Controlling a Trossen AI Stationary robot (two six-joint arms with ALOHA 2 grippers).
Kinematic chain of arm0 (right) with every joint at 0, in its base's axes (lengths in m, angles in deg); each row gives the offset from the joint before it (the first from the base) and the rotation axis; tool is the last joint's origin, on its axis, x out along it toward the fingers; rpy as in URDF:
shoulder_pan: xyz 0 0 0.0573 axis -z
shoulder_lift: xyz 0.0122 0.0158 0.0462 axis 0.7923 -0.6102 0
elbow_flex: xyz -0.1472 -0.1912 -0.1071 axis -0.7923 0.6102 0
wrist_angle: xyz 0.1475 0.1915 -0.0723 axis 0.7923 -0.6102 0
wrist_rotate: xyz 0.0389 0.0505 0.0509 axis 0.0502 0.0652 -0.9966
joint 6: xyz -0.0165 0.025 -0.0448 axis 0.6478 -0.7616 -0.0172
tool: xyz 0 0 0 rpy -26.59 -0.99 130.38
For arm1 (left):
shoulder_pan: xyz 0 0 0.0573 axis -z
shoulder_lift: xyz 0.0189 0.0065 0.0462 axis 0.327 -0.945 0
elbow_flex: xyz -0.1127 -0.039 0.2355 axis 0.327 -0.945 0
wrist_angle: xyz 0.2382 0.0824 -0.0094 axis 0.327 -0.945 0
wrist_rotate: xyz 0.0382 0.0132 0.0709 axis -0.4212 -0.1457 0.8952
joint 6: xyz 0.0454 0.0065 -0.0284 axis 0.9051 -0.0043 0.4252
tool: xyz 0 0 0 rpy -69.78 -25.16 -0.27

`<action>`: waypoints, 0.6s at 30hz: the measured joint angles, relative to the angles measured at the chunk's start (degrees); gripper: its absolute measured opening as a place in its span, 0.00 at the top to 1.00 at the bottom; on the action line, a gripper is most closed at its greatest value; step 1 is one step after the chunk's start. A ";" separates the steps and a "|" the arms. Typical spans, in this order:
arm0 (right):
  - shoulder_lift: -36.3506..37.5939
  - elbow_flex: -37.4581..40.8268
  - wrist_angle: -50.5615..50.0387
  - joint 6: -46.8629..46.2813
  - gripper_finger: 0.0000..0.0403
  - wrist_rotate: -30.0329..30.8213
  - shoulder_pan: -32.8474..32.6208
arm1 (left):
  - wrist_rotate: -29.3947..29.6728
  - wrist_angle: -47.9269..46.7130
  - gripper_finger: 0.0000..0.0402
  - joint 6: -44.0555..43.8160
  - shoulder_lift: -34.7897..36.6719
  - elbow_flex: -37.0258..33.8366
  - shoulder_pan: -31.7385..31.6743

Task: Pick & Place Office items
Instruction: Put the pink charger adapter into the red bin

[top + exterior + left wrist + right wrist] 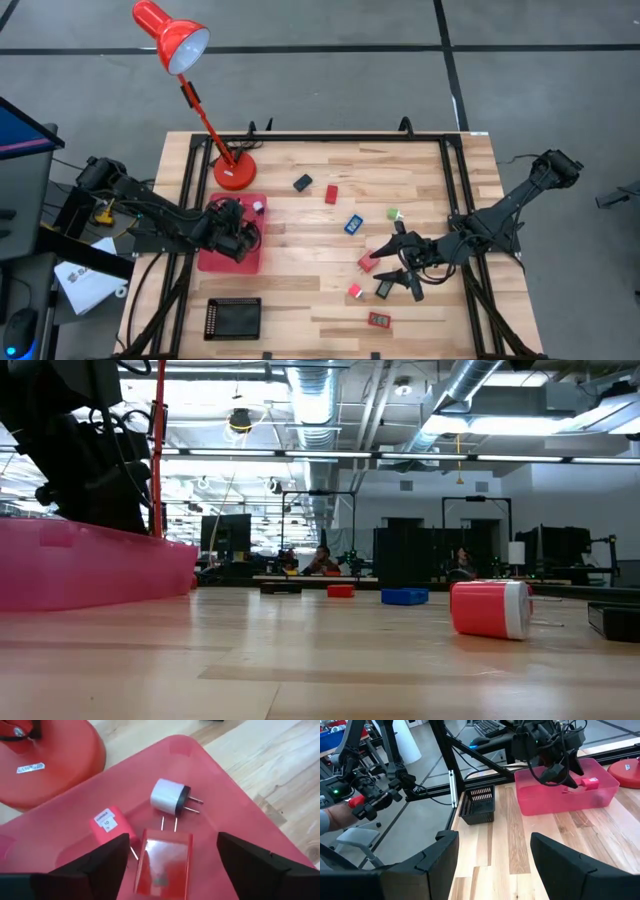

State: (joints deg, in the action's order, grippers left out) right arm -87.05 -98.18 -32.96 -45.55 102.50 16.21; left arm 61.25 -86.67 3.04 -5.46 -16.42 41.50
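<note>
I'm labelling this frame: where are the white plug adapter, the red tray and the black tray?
white plug adapter (169, 797), left wrist view, on its white body.
red tray (227, 807), left wrist view, on its bare floor.
black tray (232, 318), high view, on its middle.

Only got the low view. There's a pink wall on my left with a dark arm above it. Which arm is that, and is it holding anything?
Observer: Left arm. Its gripper hangs over the red tray, fingers open, gripping nothing.
Operator: Anything in the tray?
Observer: Three pieces: a white plug, a labelled red block and a flat red piece lying between the fingers.
Operator: Right arm?
Observer: Right gripper is low over mid-table, open, next to a red piece.
</note>
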 joint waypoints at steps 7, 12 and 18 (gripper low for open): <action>0.00 0.00 -0.02 0.00 0.40 0.00 0.01 | 1.60 10.12 0.23 12.88 0.00 0.00 0.11; 0.00 0.00 -1.07 0.20 0.40 0.08 -0.01 | -6.92 33.69 0.26 39.69 0.00 0.00 2.09; 0.02 0.00 -5.42 -1.33 0.40 4.71 0.01 | -23.14 62.14 0.34 65.76 0.00 0.11 6.30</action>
State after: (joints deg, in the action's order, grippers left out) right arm -87.03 -98.18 -38.38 -46.88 107.21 16.21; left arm 38.11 -24.54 68.81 -5.46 -16.31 47.80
